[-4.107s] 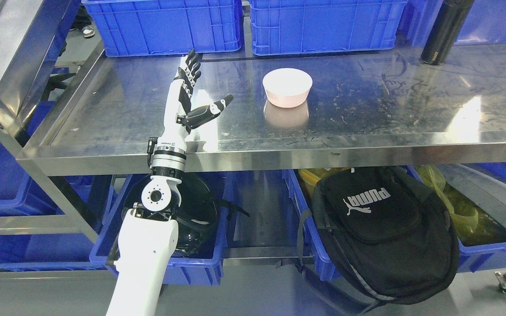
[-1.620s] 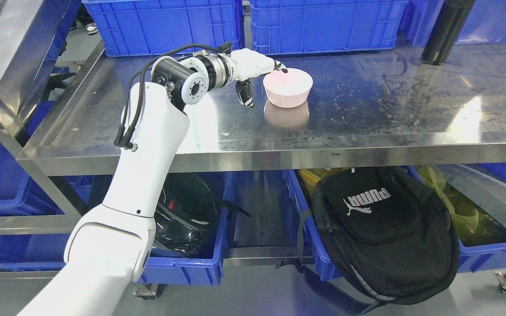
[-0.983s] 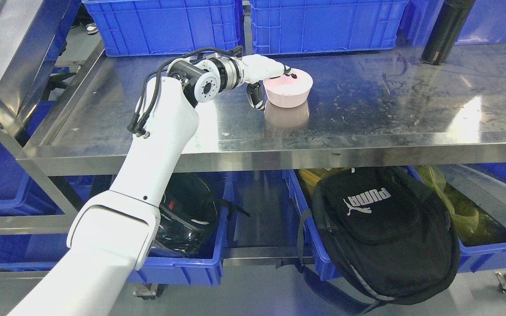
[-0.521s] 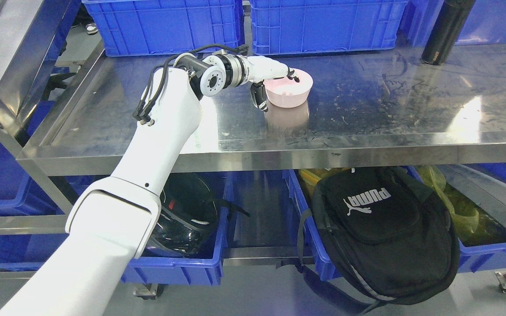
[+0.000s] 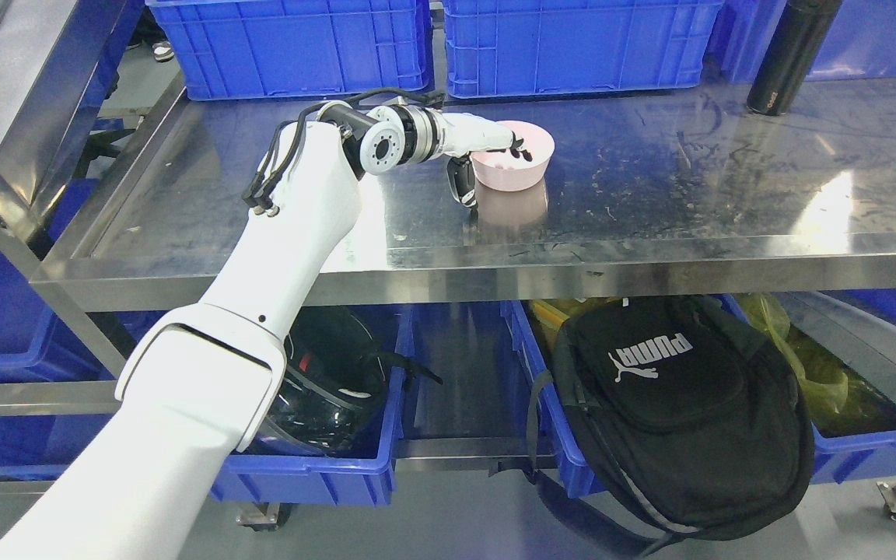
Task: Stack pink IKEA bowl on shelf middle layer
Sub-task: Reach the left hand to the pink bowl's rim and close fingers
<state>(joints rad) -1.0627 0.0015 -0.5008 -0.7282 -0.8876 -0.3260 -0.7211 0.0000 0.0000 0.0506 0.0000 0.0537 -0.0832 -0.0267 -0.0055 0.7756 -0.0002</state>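
Left hand [image 5: 487, 148] advanced; fingers now inside pink bowl [image 5: 516, 165].

The bowl [image 5: 512, 157] sits on the shelf [image 5: 650, 194] near its middle, with the left hand [image 5: 487, 152] at its left rim. Behind it, 2 crates [image 5: 432, 43] stand side by side. A bottle [image 5: 789, 54] stands at the far right. Below the shelf, a backpack [image 5: 681, 412] lies right of a bin [image 5: 323, 459] holding a helmet [image 5: 331, 389].

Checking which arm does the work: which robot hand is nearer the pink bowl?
Left. The left robot hand is at the pink bowl, fingers hooked over its left rim and thumb outside the wall. The right robot hand is out of view.
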